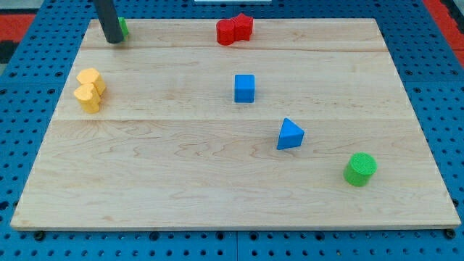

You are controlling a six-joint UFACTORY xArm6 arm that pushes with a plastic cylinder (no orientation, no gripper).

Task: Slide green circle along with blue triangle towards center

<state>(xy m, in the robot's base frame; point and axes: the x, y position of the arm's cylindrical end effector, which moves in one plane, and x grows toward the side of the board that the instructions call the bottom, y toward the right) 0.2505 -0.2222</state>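
Observation:
The green circle (pixel 359 169) lies near the view's bottom right of the wooden board (pixel 181 181). The blue triangle (pixel 290 135) sits up and to the left of it, apart from it. My tip (pixel 114 40) is at the view's top left, far from both, touching the board right beside a green block (pixel 124 27) that the rod mostly hides.
A blue cube (pixel 244 88) sits near the board's middle, above the triangle. Two red blocks (pixel 234 30) lie together at the top edge. Two yellow blocks (pixel 89 89) lie together at the left.

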